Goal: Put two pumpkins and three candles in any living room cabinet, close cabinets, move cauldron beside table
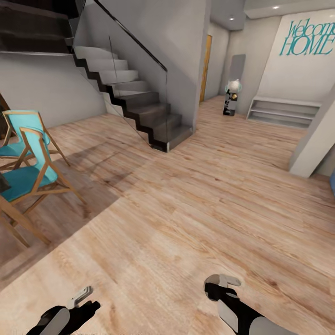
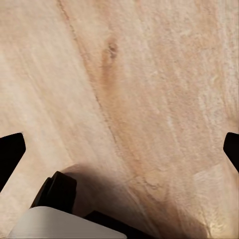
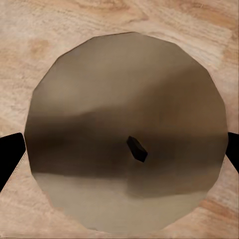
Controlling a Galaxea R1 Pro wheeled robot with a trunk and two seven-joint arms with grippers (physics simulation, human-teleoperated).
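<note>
A candle [image 3: 124,134], a pale beige-tan wax disc seen end-on with a short dark wick, sits between the two dark fingertips [image 3: 11,157] of my right gripper, which is shut on it above the wood-plank floor. In the head view my right gripper [image 1: 222,283] hangs low at the bottom right over bare planks. My left gripper [image 1: 83,298] is at the bottom left. In the left wrist view its fingertips [image 2: 11,154] stand wide apart with only floor between them, so it is open.
A dark staircase [image 1: 139,102] with a glass railing rises ahead on the left. Two turquoise wooden chairs [image 1: 28,172] stand on the shaded wood floor at the left. A white low shelf [image 1: 284,111] lies far right under "Welcome HOME" lettering, and a white pillar [image 1: 316,139] stands at the right.
</note>
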